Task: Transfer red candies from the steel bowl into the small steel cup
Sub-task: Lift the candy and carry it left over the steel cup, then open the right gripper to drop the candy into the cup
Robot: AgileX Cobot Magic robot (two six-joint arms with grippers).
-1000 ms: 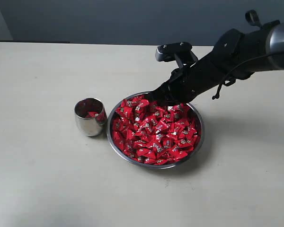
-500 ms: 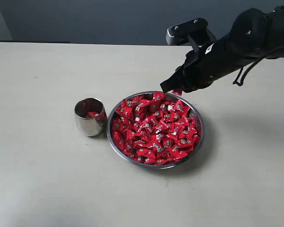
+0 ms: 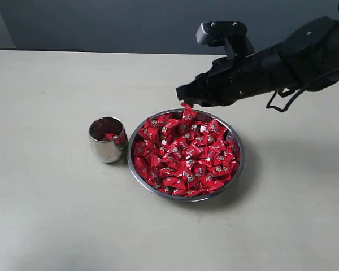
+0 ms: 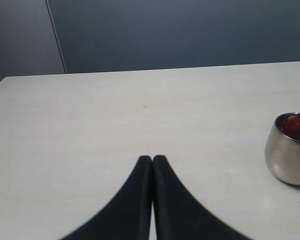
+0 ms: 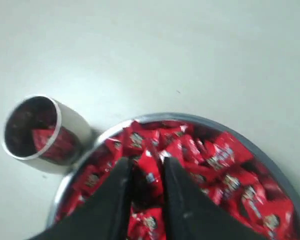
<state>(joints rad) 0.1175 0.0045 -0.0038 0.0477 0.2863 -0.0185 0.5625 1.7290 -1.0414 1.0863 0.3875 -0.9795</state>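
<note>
The steel bowl (image 3: 238, 169) stands mid-table, heaped with red candies (image 3: 186, 155). Left of it is the small steel cup (image 3: 107, 141), upright, with a few red candies inside. My right gripper (image 3: 185, 96) hangs above the bowl's far rim, shut on one red candy (image 3: 187, 106) that dangles from its tips. The right wrist view shows that candy (image 5: 150, 175) pinched between the fingers (image 5: 119, 172), over the bowl (image 5: 215, 121) and short of the cup (image 5: 40, 132). My left gripper (image 4: 152, 159) is shut and empty, high over bare table, with the cup (image 4: 290, 150) off to one side.
The pale table (image 3: 51, 214) stretches around the bowl and cup. A dark wall (image 3: 101, 22) runs behind the table's far edge. The right arm (image 3: 294, 59) reaches in from the right above the table.
My right gripper has lifted out of the candy pile with one red candy. Bowl and cup have stayed in place.
</note>
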